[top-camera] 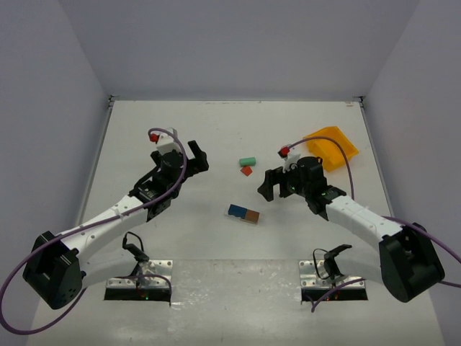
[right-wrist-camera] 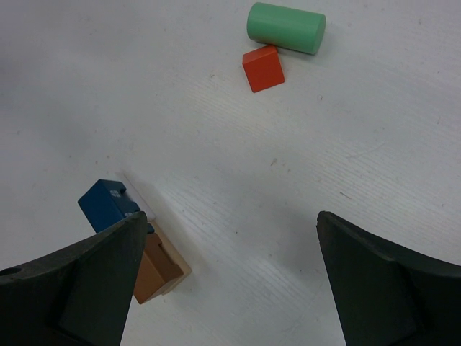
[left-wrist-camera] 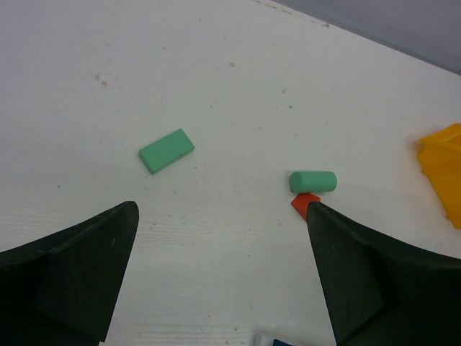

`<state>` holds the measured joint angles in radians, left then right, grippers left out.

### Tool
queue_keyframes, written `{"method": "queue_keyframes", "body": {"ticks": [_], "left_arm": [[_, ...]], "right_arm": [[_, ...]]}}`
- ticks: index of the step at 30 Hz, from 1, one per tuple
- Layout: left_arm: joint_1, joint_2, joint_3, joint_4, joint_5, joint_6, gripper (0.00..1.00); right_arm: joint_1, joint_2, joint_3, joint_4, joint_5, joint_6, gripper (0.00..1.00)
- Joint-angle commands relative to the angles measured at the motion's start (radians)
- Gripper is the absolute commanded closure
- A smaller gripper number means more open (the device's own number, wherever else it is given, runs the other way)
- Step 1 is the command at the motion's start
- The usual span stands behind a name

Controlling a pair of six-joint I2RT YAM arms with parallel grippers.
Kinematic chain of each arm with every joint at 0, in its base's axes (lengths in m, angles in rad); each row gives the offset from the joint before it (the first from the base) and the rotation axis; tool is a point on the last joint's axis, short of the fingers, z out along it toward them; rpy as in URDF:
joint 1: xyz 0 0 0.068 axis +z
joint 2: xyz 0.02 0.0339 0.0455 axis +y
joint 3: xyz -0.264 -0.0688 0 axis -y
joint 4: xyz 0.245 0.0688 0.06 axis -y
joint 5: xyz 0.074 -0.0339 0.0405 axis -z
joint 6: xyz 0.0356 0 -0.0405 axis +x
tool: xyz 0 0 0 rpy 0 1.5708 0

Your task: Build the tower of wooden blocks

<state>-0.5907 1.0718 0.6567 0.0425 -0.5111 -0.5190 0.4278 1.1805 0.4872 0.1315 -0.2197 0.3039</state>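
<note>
Only left wrist shows flat green block (left-wrist-camera: 166,150); left gripper (left-wrist-camera: 222,209) and right gripper (right-wrist-camera: 232,216) gape wide, empty.

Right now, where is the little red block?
In the top view, the red block sits near the middle, right beside the green cylinder, on its near side.

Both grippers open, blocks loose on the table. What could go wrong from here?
1. The green cylinder lies on its side against the red cube; grabbing the cube may roll it away.
2. The blue block and brown block abut; the right gripper closing on one may shove the other.
</note>
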Motion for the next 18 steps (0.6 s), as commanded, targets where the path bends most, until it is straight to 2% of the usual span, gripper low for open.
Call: {"method": "queue_keyframes", "body": {"ticks": [1, 18], "left_arm": [[-0.003, -0.003, 0.023, 0.042, 0.011, 0.017, 0.0], [0.014, 0.022, 0.015, 0.011, 0.042, 0.002, 0.0]], "right_arm": [[-0.001, 0.009, -0.007, 0.068, -0.021, -0.031, 0.01], [0.0, 0.033, 0.008, 0.051, 0.005, -0.039, 0.01]]}}
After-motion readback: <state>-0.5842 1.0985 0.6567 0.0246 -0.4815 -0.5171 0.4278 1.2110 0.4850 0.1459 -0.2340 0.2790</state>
